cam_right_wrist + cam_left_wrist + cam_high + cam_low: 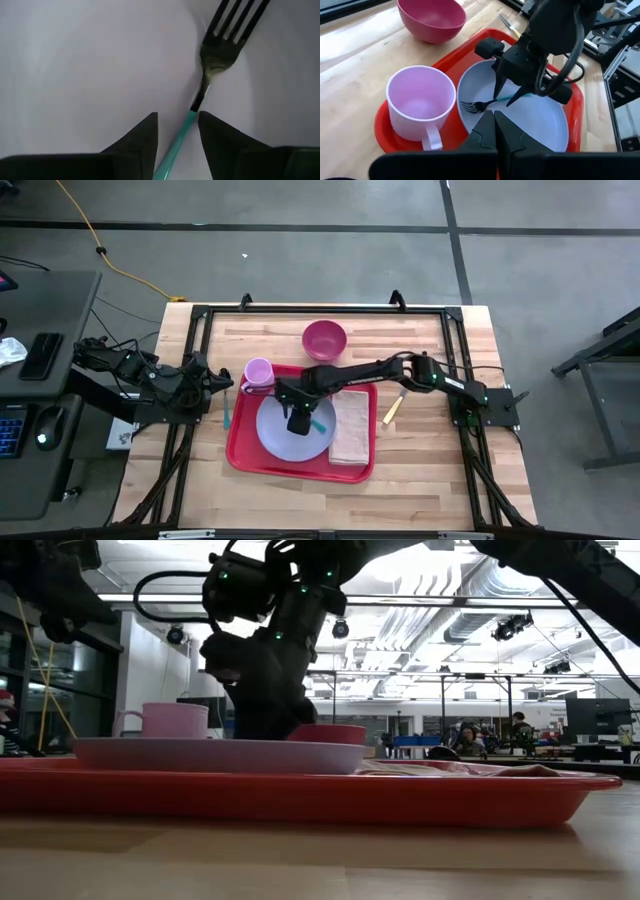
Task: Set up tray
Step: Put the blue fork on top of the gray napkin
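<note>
1. The red tray (240, 450) lies on the wooden desk (430, 470), near its middle, between the two arms.
2. On the tray rest a lavender plate (275, 430), a pink mug (259, 372) at the tray's far left corner, and a folded tan napkin (352, 438) along its right side.
3. A fork (479, 104) with a teal handle and dark metal tines lies on the plate.
4. The right gripper (511, 96) is reached over the tray and lowered onto the plate; its fingers (137, 137) straddle the fork's teal handle with a narrow gap on each side, parted and not pressing it in the right wrist view.
5. The left gripper (215, 385) waits at the desk's left edge, just beside the tray, its fingers clenched on nothing.
6. A magenta bowl (324, 339) stands on the desk beyond the tray.
7. A teal-handled utensil (227, 408) lies left of the tray, and a tan-handled one (393, 407) right of it.
</note>
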